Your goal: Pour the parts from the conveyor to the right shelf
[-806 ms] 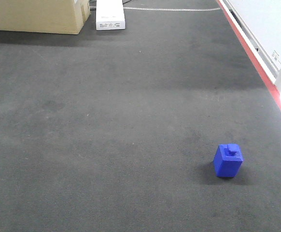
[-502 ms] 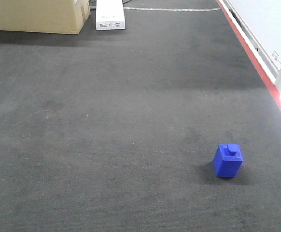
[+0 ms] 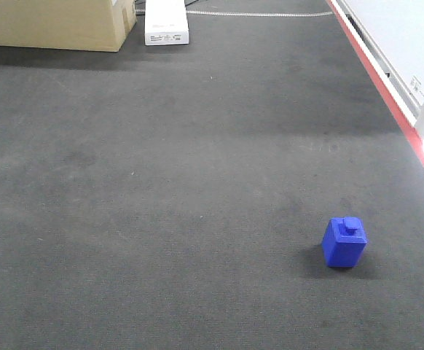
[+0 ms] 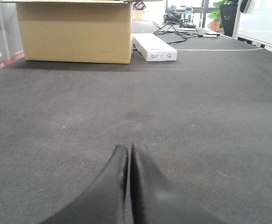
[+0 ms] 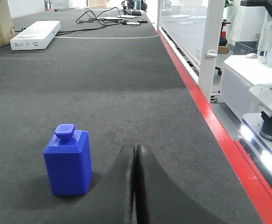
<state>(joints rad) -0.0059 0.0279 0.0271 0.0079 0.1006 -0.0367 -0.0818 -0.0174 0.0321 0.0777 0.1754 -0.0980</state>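
One bright-blue block part with a small knob on top stands upright on the dark-grey conveyor, near its red-striped right edge. In the right wrist view the same part is just left of my right gripper, which is shut with nothing in it and not touching the part. My left gripper is also shut and empty, low over bare conveyor. Neither gripper shows in the front view. The right shelf is out of view.
A cardboard box and a flat white carton sit at the conveyor's far end, with cables behind them. Beyond the red edge are a white post and white machinery.
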